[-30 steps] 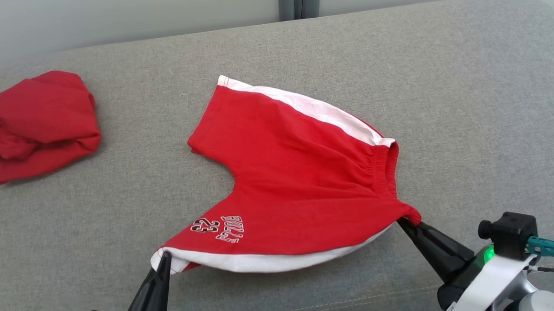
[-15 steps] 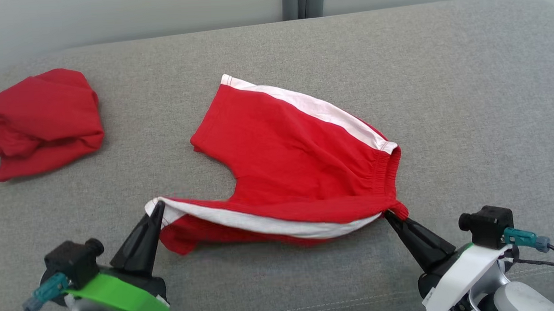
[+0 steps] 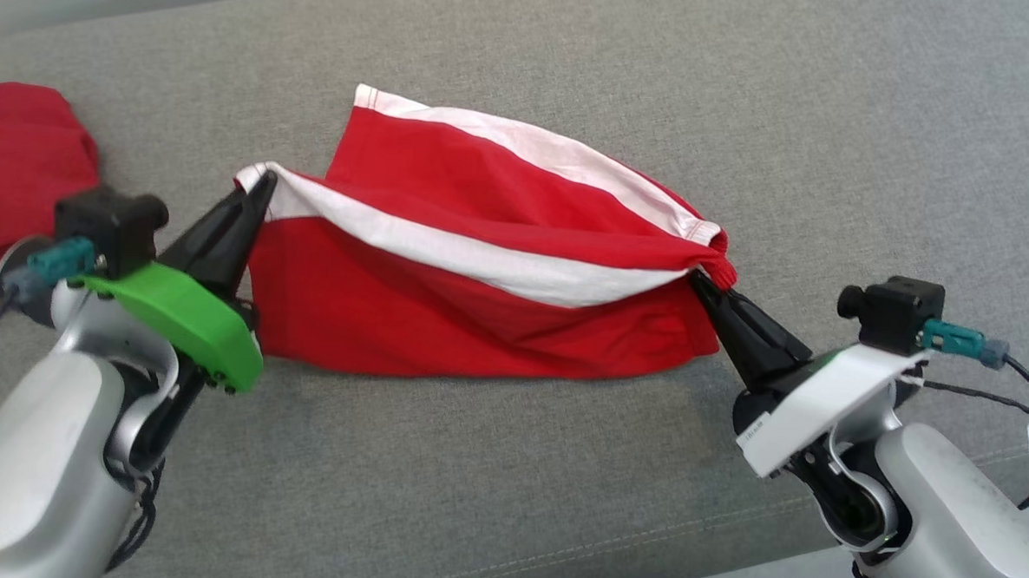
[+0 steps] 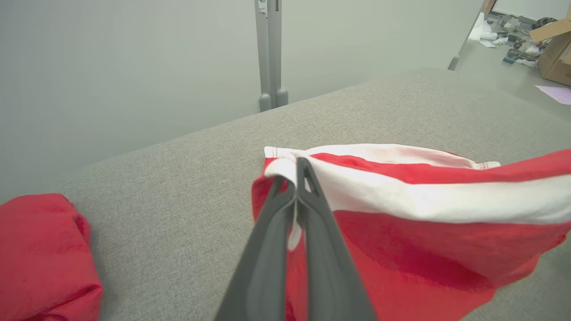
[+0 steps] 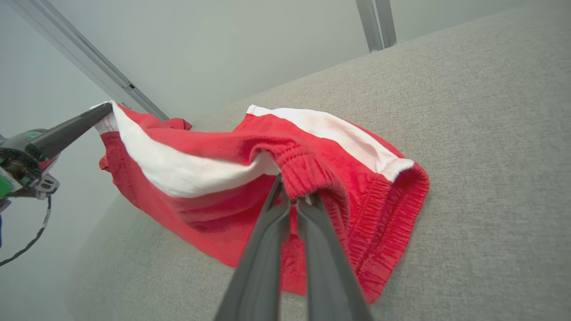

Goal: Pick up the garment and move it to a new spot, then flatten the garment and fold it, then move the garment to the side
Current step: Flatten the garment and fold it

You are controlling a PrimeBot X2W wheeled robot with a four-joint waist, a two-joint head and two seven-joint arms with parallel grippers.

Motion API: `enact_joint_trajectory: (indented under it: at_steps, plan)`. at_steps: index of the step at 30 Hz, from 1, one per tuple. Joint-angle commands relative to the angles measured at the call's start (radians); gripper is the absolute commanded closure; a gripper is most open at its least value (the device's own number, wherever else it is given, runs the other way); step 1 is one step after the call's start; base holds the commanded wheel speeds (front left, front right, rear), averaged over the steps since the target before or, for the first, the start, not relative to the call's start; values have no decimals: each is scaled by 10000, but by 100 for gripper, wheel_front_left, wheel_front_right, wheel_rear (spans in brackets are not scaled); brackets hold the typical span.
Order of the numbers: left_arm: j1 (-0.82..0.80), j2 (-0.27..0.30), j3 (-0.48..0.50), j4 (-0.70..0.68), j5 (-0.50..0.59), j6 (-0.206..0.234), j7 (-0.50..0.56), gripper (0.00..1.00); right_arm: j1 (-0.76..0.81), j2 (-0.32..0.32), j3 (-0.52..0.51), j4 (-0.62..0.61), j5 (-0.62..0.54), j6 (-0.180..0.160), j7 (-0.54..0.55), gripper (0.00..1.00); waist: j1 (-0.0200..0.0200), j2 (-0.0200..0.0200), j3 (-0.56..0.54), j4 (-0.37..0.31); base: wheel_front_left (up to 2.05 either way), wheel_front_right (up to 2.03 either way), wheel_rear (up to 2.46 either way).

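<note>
garment: red shorts [image 3: 481, 325] with white side stripes, in the middle of the grey fabric surface [image 3: 864, 135], strung between the two tools.
left tool [image 3: 260, 183]: fingers pressed together on the white-hemmed corner of one leg opening. the left wrist view has white cloth pinched in the slit between them.
right tool [image 3: 701, 281]: fingers closed on the red elastic waistband [image 5: 312, 171] at the shorts' right end. the right wrist view has the gathered band bunched over the tips.
held edge: a white stripe [image 3: 478, 260] sags in a curve from one tool to the other, raised off the surface, with a red panel hanging below it.
far part: the other leg [image 3: 404, 155], with a stripe of its own, lies on the surface behind the lifted edge.
lower hem: cannot tell whether the hanging panel touches the surface.
head view gives: both arms at once, the left with a green bracket [image 3: 177, 312] and the right with a white bracket [image 3: 823, 397]. a second red cloth [image 3: 14, 163] is bunched at the far left, well apart from the shorts.
left wrist view gives: a grey post [image 4: 269, 53] against the wall beyond the surface's far edge, and a cardboard box [image 4: 555, 58] among clutter on the floor at upper right.
right wrist view gives: the left tool from the side, at that view's left edge, gripping its corner, and a shadow under the hanging cloth.
</note>
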Motion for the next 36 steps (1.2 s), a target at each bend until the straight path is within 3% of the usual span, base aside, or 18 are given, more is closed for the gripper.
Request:
enact_joint_trajectory:
  at_steps: [1, 8, 15, 36]
  plan:
    - [-247, 76, -49, 16, -79, -29, 47, 100, -152, 40, -42, 34, -9, 0, 18, 100, 0, -1, 667, -560, 0, 0, 0]
    - [-2677, 1007, -1676, 446, -1011, -43, 1081, 100, -1429, 1163, 107, 880, -66, 2, 227, 100, 0, -1, 1750, -1451, 0, 0, 0]
    - [-4103, 1579, -2618, 1525, -1759, -38, 1086, 100, -2290, 1768, 8, 1924, -8, 0, 145, 100, 0, -1, 2435, -1990, 0, 0, 0]
    - [-6267, 2184, -4572, 3173, -2757, -39, 804, 100, -3637, 1970, 779, 3311, 892, -17, -298, 100, 0, -1, 3120, -2433, 0, 0, 0]
